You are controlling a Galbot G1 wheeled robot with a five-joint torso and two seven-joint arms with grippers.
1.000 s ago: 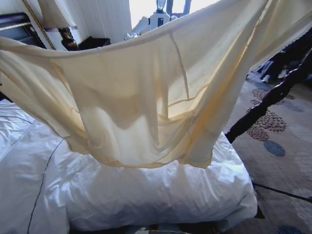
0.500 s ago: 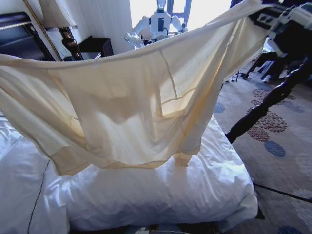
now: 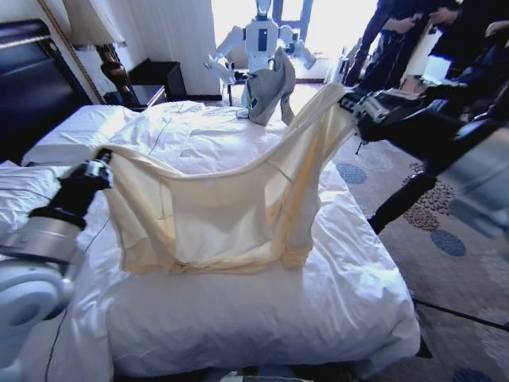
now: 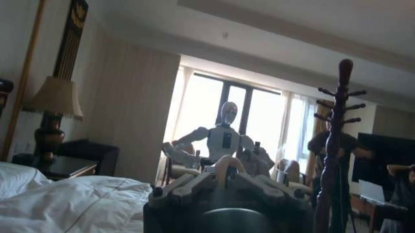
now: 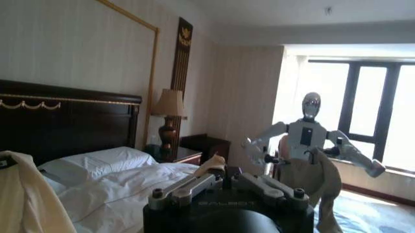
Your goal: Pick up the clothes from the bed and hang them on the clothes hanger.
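The clothes [image 3: 231, 207], a pale cream-yellow top, hang stretched between my two grippers over the bed [image 3: 262, 318]. The lower hem sags onto the white duvet. My left gripper [image 3: 103, 157] is shut on one upper corner at the left. My right gripper [image 3: 347, 102] is shut on the other corner, higher and to the right. A fold of cream fabric sticks up between the left gripper [image 4: 224, 177] fingers in the left wrist view. The right gripper [image 5: 219, 175] pinches a similar fold, with more of the clothes [image 5: 26, 199] hanging to the side. The clothes hanger is out of view.
A dark wooden coat stand [image 3: 413, 187] rises beside the bed on the right, over patterned carpet. A white humanoid robot [image 3: 261, 36] at the window holds a grey-beige garment [image 3: 266, 87]. People stand at the back right. Dark headboard [image 3: 32, 87], lamp and nightstand [image 3: 155, 79] are at the left.
The cream top has moved away from the camera and down toward the bed. Both arms now show, reaching forward with the top still held between them.
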